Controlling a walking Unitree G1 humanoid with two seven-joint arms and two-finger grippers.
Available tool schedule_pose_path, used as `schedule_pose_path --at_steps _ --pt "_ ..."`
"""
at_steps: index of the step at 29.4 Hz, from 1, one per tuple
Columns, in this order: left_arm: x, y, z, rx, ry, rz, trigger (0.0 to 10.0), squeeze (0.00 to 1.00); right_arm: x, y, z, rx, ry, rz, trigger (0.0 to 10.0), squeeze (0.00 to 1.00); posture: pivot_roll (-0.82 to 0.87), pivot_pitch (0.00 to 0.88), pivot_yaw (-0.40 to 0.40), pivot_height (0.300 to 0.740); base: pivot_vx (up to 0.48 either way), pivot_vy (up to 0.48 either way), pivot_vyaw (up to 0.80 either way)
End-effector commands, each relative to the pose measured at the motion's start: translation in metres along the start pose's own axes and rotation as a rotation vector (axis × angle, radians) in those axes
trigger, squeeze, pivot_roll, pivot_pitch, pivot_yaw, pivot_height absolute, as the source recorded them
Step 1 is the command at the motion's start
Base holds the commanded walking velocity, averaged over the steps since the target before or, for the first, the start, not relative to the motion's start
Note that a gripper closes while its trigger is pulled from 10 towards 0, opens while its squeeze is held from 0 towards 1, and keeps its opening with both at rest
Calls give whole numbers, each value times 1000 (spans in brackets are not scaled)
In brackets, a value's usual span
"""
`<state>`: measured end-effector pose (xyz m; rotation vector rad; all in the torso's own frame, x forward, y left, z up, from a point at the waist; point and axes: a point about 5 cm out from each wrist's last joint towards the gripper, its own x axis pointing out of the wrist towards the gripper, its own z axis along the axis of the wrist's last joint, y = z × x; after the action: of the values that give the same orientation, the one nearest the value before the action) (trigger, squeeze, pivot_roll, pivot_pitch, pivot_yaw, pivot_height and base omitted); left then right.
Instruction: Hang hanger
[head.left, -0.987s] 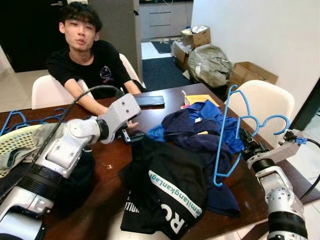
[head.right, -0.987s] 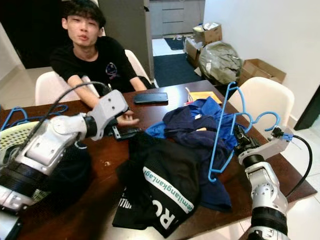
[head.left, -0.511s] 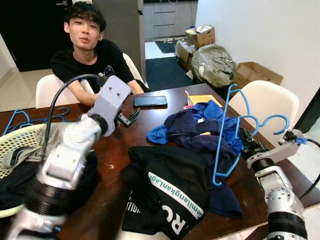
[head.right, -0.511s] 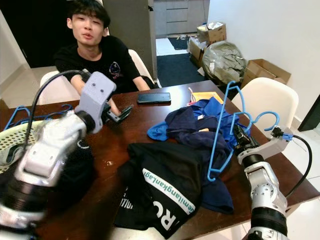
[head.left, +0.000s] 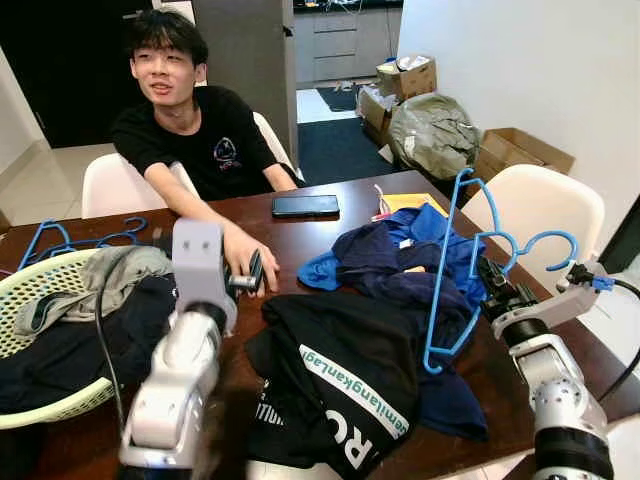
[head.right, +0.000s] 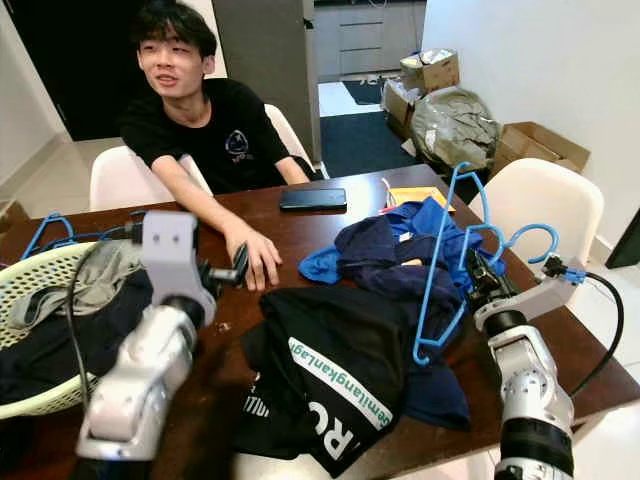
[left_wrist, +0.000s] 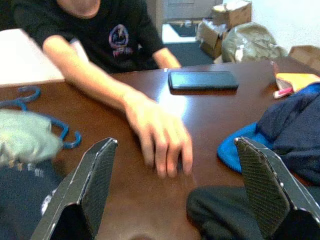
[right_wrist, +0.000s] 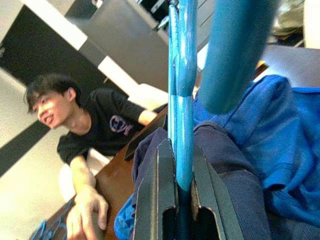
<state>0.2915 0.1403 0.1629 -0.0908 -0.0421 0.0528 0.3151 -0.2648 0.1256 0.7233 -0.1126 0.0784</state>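
**Holding a blue hanger upright over a table strewn with clothes**

Nearest, on the dark wooden table (head.left: 330, 230): a black garment (head.left: 335, 375) with a white printed stripe, spread across the front edge. To its right, the right gripper (head.left: 492, 283), clamped on the lower rail of a blue hanger (head.left: 447, 270); in the right wrist view the two black fingers (right_wrist: 162, 185) pinch that blue rail (right_wrist: 180, 125) between them. Hanger lifted off the table, standing roughly upright with its hook pointing right, just in front of a white chair (head.left: 545, 205) at the right end of the table, its lower corner over the clothes.

To the left, the left gripper (head.left: 250, 275), raised above the tabletop on its silver arm, fingers spread wide apart and grasping nothing; seen in the left wrist view as two black fingers (left_wrist: 97, 180) well apart, with a person's hand on the table between.

Just beyond the black garment, a heap of navy and bright blue clothes (head.left: 400, 260). At the left edge, a pale green laundry basket (head.left: 45, 290) stuffed with dark and grey clothing. Behind the basket, more blue hangers (head.left: 75, 238) lying flat on the table.

Farther back, a person's hand (head.left: 243, 256) resting palm down on the wood, close beside the left gripper. Past it, a black phone (head.left: 305, 205) lying flat, and something yellow (head.left: 405, 202) near the blue clothes.

At the far side, a seated person in a black T-shirt (head.left: 195, 135). In the background at right, cardboard boxes (head.left: 515, 150) and a stuffed bag (head.left: 432, 130) on the floor against a white wall.
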Motion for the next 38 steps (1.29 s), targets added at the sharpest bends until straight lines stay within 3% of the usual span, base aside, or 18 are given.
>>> schedule_pose_path --at_steps 1,15,19,23,27,30,31,34,38 --pt "-4 1 -5 -34 8 31 10000 0 1 7 3 -51 -7 42 10000 0 -15 0 30 740 0 -480 800" --pt "-12 -9 -3 -46 -12 10 10000 0 2 9 4 -40 -13 59 10000 0 -12 0 24 740 0 -480 745" --pt "-16 -15 0 -81 -13 12 10000 0 1 8 3 -19 -10 51 10000 0 -16 0 25 740 0 0 0" --pt "-31 -7 -6 -190 90 132 10000 0 1 8 1 -25 4 47 10000 0 -15 0 22 740 0 0 0" --pt "-39 -1 -9 -212 133 179 10000 0 0 8 1 -28 8 47 10000 0 -13 0 20 740 0 0 0" --pt "-62 8 -16 -383 241 327 10000 0 0 8 1 -31 19 46 10000 0 -11 6 9 740 0 0 0" --pt "-62 8 -16 -383 241 327 10000 0 0 8 1 -31 19 46 10000 0 -11 6 9 740 0 0 0" --pt "-80 18 -15 -397 272 416 10000 0 0 7 3 -30 25 42 10000 0 -4 19 3 740 0 0 0" --pt "-86 24 -21 -412 307 458 10000 0 0 7 3 -27 28 41 10000 0 -4 21 0 740 0 0 0"
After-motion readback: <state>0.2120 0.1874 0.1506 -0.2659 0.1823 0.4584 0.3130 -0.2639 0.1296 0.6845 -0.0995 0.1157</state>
